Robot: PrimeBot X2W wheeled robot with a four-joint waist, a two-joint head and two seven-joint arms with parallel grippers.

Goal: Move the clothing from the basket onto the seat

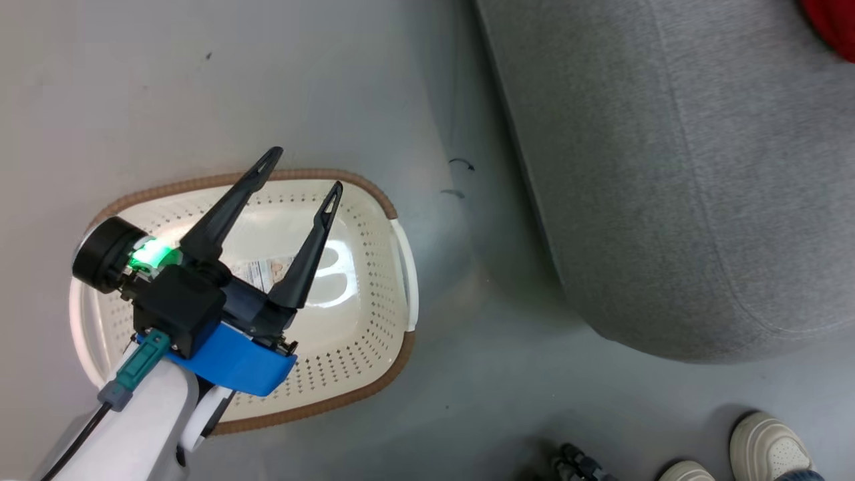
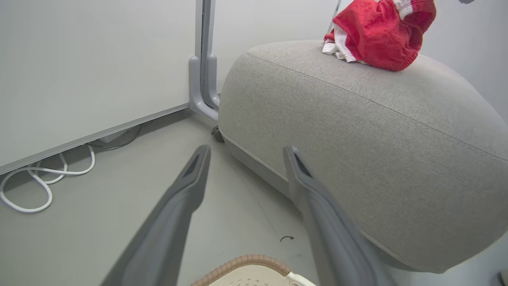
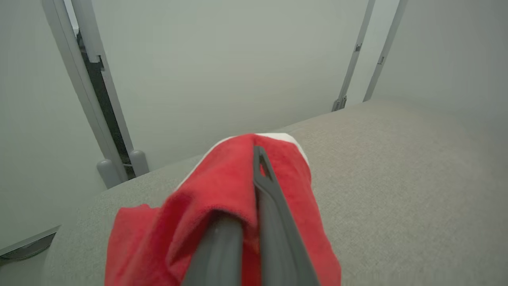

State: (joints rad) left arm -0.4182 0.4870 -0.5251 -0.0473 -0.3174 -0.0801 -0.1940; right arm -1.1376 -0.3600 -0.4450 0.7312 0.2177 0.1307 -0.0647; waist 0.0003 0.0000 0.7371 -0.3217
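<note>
Grey floor lies under everything, with a pale wall behind the sofa. The right gripper has its fingers pressed together on the red clothing, which drapes over them just above the sofa. From the left wrist view the clothing appears to rest on the sofa's top.

The left gripper hangs spread and empty over the basket, whose bare bottom shows between its fingers. This looks like the laying-down step, likely of the last piece. Next the right fingers need to part and lift clear without dragging cloth off the rounded edge.

The left arm hides part of the basket, so a leftover piece cannot be ruled out. Cloth covers one right fingertip. The head view cuts the clothing at its corner, and whether it is one garment or several is unclear. A person's shoes stand nearby.
</note>
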